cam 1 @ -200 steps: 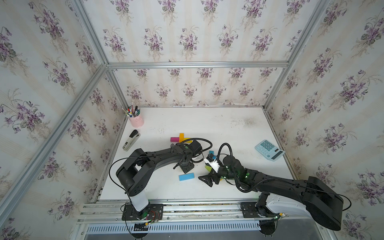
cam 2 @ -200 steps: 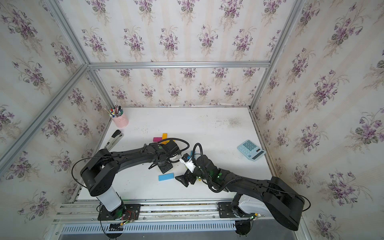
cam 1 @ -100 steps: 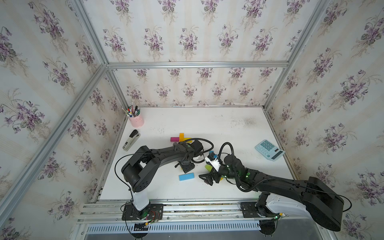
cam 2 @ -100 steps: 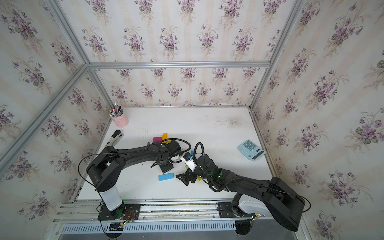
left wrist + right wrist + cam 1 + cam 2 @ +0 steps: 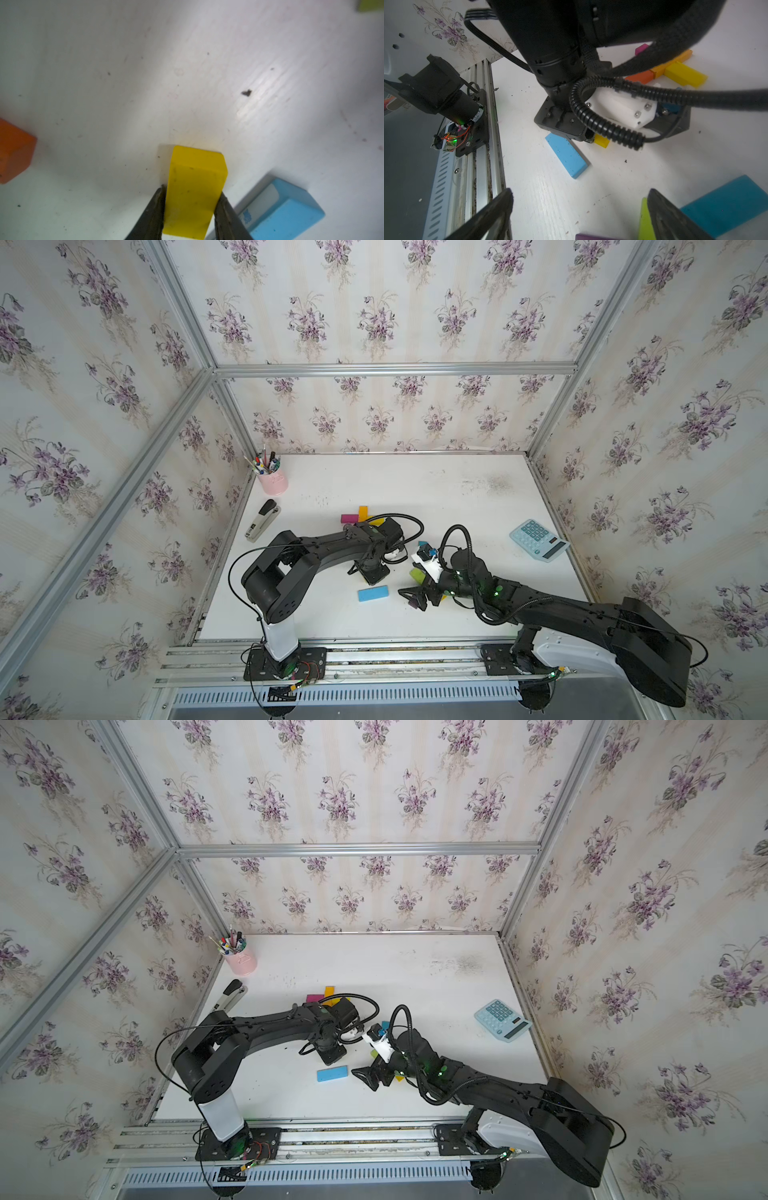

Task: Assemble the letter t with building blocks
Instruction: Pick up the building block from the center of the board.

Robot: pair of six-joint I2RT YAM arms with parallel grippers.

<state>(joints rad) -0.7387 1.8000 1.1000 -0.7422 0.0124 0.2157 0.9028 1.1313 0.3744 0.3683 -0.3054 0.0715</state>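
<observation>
My left gripper (image 5: pixel 191 190) is shut on a yellow block (image 5: pixel 195 193) that rests low on the white table, one finger on each long side. A light blue block (image 5: pixel 286 209) lies right beside it; in both top views this block (image 5: pixel 372 593) (image 5: pixel 331 1073) sits just in front of the left gripper (image 5: pixel 374 572). Behind the left arm lie joined magenta (image 5: pixel 349 517), orange (image 5: pixel 363 512) and yellow (image 5: pixel 685 74) blocks. My right gripper (image 5: pixel 580 193) stands open over bare table, with a lime block (image 5: pixel 645 222) against one finger, and a purple block (image 5: pixel 600 236) and a teal block (image 5: pixel 724 205) close by.
A pale blue calculator (image 5: pixel 538 539) lies at the right edge. A stapler (image 5: pixel 262 520) and a pink pen cup (image 5: pixel 273 481) stand along the left wall. The two wrists are close together mid-table. An aluminium rail (image 5: pixel 488 124) runs along the front edge.
The left gripper's jaws have closed in on the yellow block. The left arm's elbow has shifted a little. The right arm has stayed almost still, jaws wide.
</observation>
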